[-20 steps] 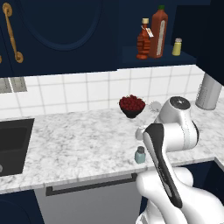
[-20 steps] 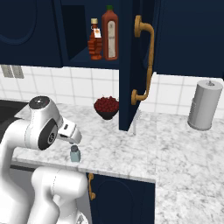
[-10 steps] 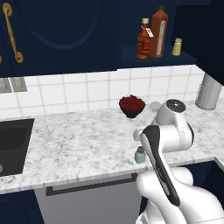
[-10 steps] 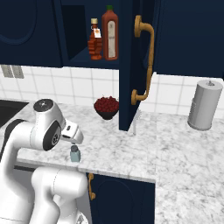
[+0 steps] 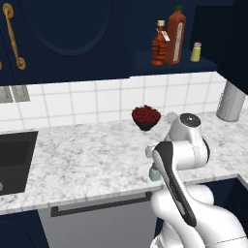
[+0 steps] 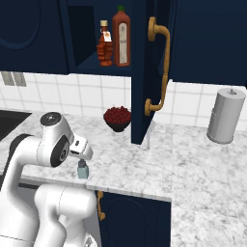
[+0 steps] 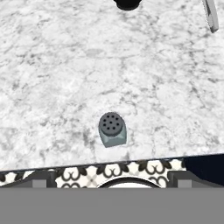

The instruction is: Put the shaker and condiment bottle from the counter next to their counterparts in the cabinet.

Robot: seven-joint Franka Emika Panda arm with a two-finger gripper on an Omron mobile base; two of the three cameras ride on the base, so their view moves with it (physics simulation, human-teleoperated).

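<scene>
The pale blue-grey shaker (image 7: 113, 129) stands upright near the front edge of the marble counter (image 5: 87, 155). It also shows as the shaker (image 6: 82, 169) in the right base view and, half hidden by my arm, the shaker (image 5: 154, 173) in the left one. My gripper (image 7: 113, 178) hovers above it, open and holding nothing. In the cabinet (image 5: 169, 65), the condiment bottle (image 5: 158, 43) stands on the shelf beside the tall red bottle (image 5: 175, 36). The yellow shaker (image 5: 195, 52) is further right.
A dark bowl of red fruit (image 5: 146, 116) sits at the back of the counter. The open navy door with its brass handle (image 6: 159, 62) hangs right of the shelf. A grey canister (image 6: 225, 116) stands far right and the sink (image 5: 12, 155) lies far left.
My arm has shifted a little lower and nearer over the shaker. The jaws stay open and the shaker has not moved.
</scene>
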